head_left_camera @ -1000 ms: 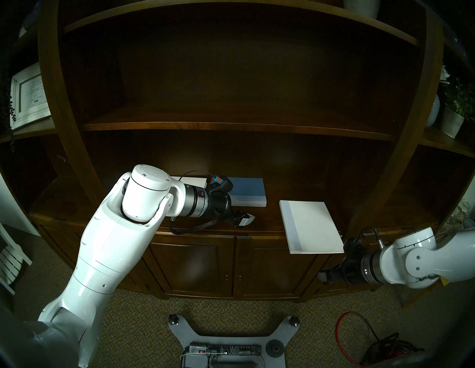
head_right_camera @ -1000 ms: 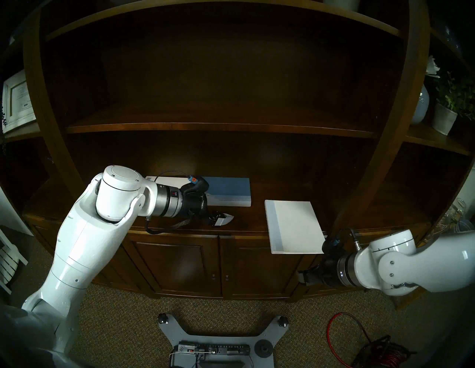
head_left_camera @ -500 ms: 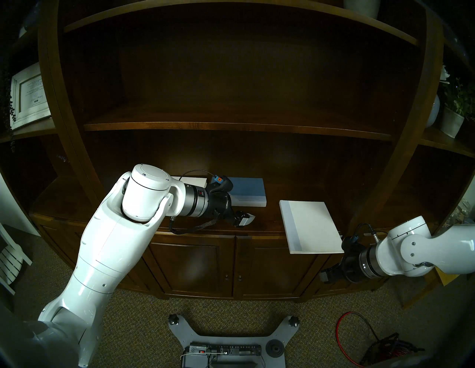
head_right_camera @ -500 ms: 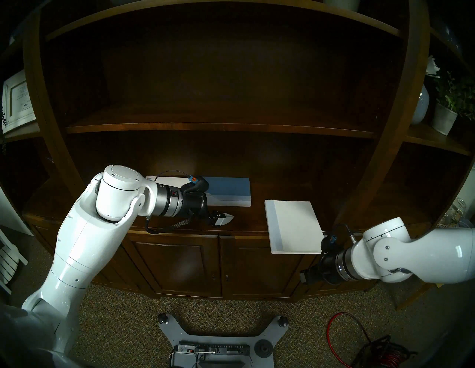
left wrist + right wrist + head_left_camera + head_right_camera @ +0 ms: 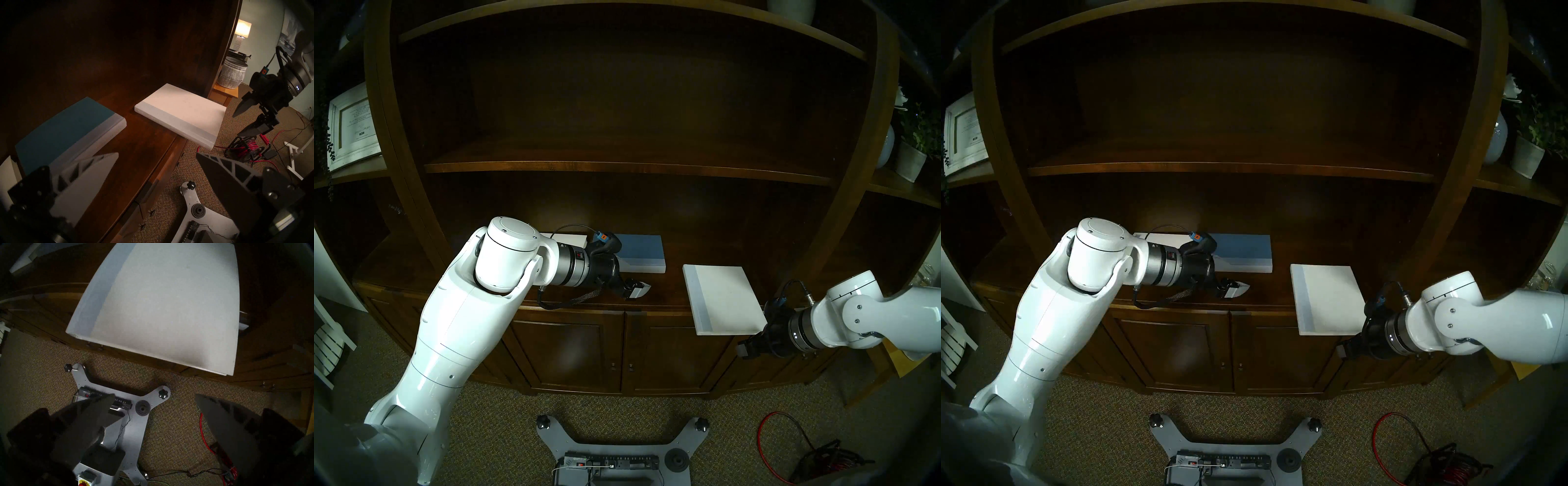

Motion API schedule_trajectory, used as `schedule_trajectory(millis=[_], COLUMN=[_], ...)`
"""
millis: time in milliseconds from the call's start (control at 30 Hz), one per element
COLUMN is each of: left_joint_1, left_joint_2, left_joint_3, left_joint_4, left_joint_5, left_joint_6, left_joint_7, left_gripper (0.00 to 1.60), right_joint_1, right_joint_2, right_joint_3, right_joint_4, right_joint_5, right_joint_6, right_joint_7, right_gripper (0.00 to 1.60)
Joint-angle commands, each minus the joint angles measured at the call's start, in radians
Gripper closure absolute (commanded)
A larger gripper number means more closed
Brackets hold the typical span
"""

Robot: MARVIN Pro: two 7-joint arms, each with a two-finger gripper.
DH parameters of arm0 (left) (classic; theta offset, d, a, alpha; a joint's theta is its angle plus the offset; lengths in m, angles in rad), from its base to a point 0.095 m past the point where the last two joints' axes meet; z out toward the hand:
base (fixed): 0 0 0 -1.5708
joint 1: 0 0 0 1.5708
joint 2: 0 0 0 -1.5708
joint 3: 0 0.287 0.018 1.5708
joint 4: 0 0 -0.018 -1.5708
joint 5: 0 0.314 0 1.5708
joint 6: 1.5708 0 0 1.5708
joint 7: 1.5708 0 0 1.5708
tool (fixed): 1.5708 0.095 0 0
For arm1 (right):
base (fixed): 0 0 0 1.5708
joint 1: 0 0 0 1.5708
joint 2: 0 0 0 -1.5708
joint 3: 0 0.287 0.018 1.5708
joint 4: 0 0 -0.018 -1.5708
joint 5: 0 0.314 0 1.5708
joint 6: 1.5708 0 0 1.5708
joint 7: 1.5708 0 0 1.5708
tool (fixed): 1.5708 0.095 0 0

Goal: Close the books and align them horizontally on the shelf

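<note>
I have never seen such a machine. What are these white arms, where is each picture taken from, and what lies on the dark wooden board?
This is a robot with two white arms, each ending in a two-finger gripper. Two pictures come from cameras on its head, two from its wrists. On the wide dark-brown wooden shelf lie three closed books: a blue hardcover with a pale grey spine strip, a white hardcover with a grey-blue spine strip overhanging the front edge, and a white book half hidden behind the left arm. The left gripper and the right gripper are both open and hold nothing.
</note>
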Motion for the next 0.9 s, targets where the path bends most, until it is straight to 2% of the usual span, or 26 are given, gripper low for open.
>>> schedule_trajectory(millis=[0,867], left_joint_1=[-0.027,-0.025], left_joint_2=[-0.004,-0.005], left_joint_3=[-0.007,-0.008], left_joint_4=[-0.016,-0.015], left_joint_5=[0.001,0.001], left_joint_6=[-0.007,-0.006], left_joint_7=[0.002,0.001], left_gripper=[0.0,0.0], right_joint_1=[0.001,-0.072], right_joint_2=[0.001,0.001], right_joint_3=[0.057,0.129], right_joint_4=[0.006,0.001], right_joint_5=[-0.016,-0.03], right_joint_6=[-0.001,0.003], right_joint_7=[0.022,0.09], right_gripper=[0.0,0.0])
